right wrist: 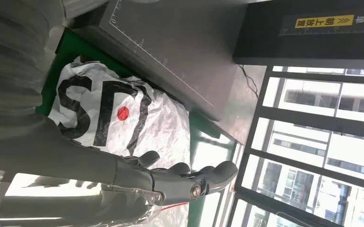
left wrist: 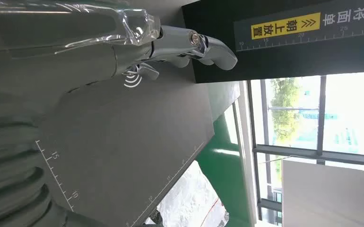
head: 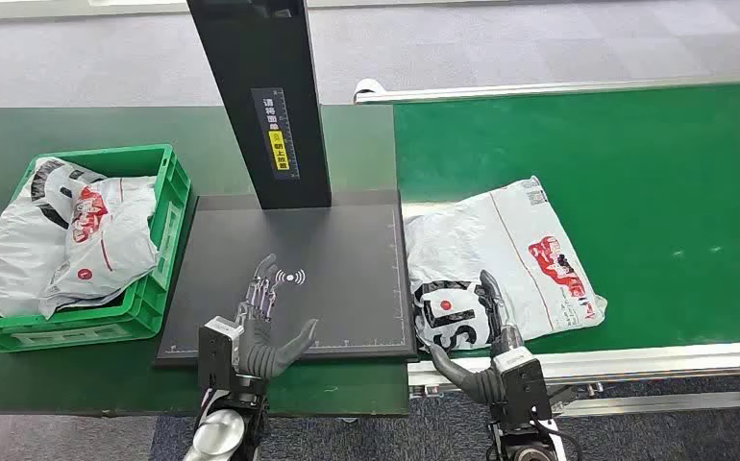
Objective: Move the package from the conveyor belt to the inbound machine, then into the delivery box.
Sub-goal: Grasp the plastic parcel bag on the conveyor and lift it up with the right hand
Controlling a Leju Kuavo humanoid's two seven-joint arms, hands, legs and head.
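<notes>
Box (head: 169,206) holding packages at far left. Left hand (head: 268,322) hovering over machine (head: 347,279), fingers (head: 262,288) wide, holding nothing. Package (head: 510,254) lying on belt (head: 635,182) beside machine. Right hand (head: 489,331) reaching over package near edge, fingers (head: 494,303) apart, grasping nothing.

The package (head: 501,264) is thin white plastic, crinkly and a bit shiny. The belt (head: 635,173) is smooth green rubbery stuff with a soft shine, and its rail (head: 635,360) is pale bare metal. The machine plate (head: 337,259) is dark grey and matt, and its post (head: 260,96) is flat black. The box (head: 169,206) is hard green plastic. The table (head: 78,375) is dull dark green. The left hand (head: 262,327) has shiny metal fingers (left wrist: 208,45). The floor (head: 107,58) is rough grey carpet.
</notes>
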